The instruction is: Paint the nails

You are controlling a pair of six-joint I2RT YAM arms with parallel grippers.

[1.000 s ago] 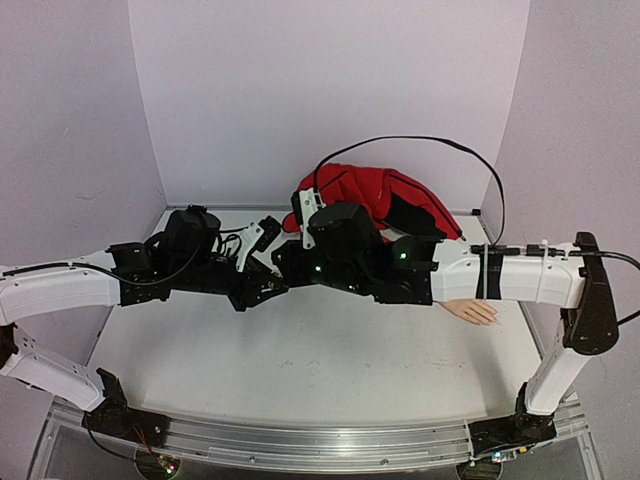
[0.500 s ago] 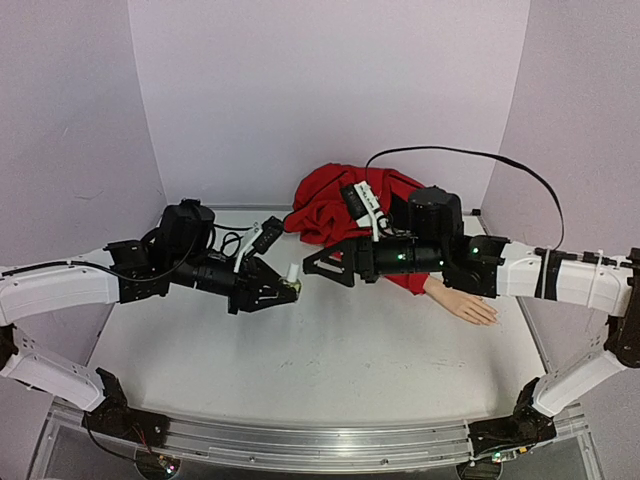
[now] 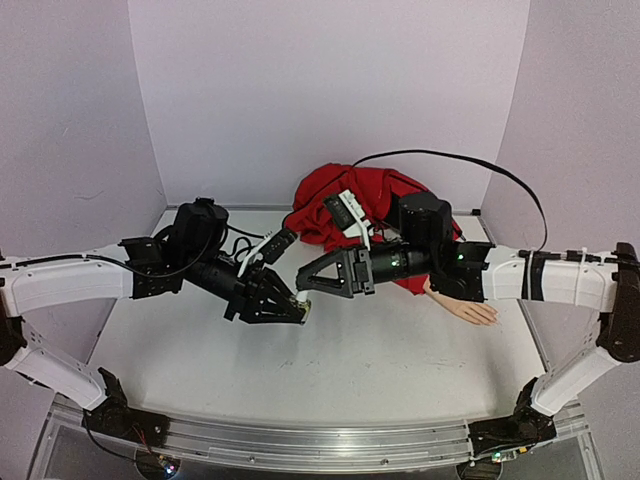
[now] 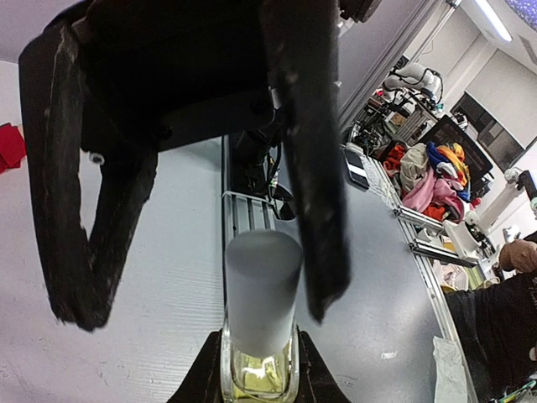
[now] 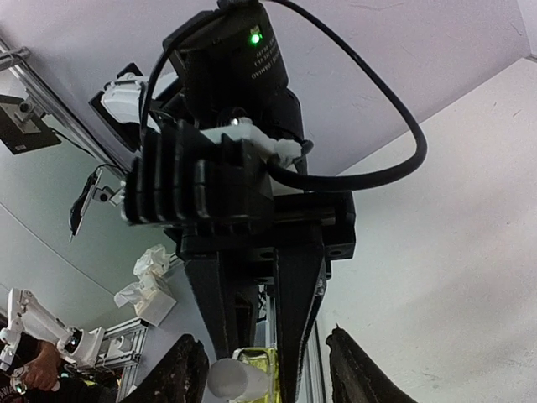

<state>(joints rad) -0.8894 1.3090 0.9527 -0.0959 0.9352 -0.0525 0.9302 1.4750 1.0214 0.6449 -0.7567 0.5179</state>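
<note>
My left gripper (image 3: 296, 312) is shut on a small clear yellowish bottle (image 3: 301, 303) with a pale cap and holds it above the table's middle. In the left wrist view the bottle (image 4: 261, 369) stands between my fingers, its cap (image 4: 263, 285) pointing out. My right gripper (image 3: 305, 289) is open, its jaws on either side of the cap and not closed on it. In the right wrist view the cap (image 5: 230, 379) sits between my open fingers (image 5: 180, 374). The pale mannequin hand (image 3: 470, 309) lies at the right, out of a red jacket sleeve (image 3: 372, 198). Its nails (image 3: 491, 319) are too small to make out.
The red jacket is heaped at the back centre against the wall. A black cable (image 3: 455, 160) arcs over the right arm. White walls close in the table (image 3: 330, 370) at the back and sides. A metal rail (image 3: 300, 440) runs along the front edge.
The right arm swung off the left arm, out to the right, then came in with open jaws around the cap. The left gripper moved right and nearer with the bottle.
</note>
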